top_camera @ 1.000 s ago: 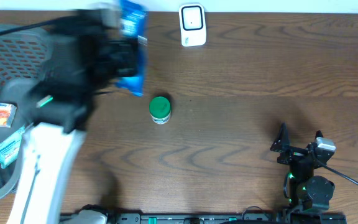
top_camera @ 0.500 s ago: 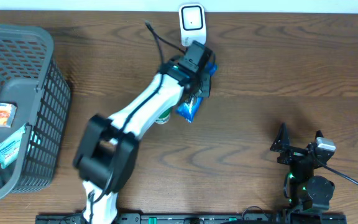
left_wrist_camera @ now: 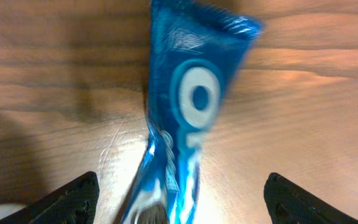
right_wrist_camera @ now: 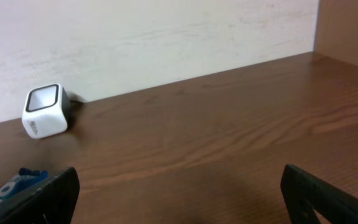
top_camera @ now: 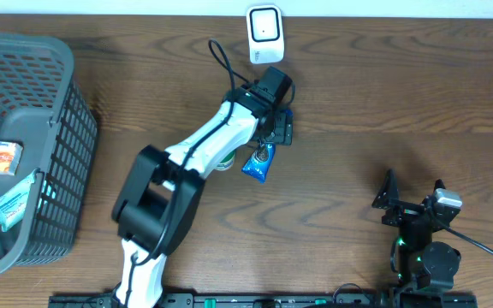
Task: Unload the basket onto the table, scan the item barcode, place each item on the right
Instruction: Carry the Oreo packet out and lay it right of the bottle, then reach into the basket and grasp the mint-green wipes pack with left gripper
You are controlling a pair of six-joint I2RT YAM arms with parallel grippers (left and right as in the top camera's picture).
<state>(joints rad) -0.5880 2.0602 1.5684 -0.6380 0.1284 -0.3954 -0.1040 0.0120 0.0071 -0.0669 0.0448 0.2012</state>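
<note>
The item, a blue snack packet [top_camera: 259,161], lies on the wooden table just in front of my left gripper [top_camera: 279,130]. In the left wrist view the packet [left_wrist_camera: 188,106] runs lengthwise between the two black fingertips [left_wrist_camera: 73,200], and neither one touches it. That left gripper [left_wrist_camera: 188,205] is open wide. The white barcode scanner [top_camera: 264,34] stands at the table's back edge, beyond the left gripper, and shows at the left of the right wrist view too [right_wrist_camera: 44,111]. My right gripper [top_camera: 413,198] rests open and empty at the front right [right_wrist_camera: 185,199].
A grey plastic basket [top_camera: 24,60] at the left holds an orange packet [top_camera: 2,157] and a teal packet [top_camera: 11,204]. A green-lidded jar [top_camera: 223,162] stands partly hidden under the left arm. Bare wood lies between the packet and the right arm.
The left arm swung from the basket to the scanner carrying the blue packet. Its jaws have now opened, and the packet has slipped a little toward the front.
</note>
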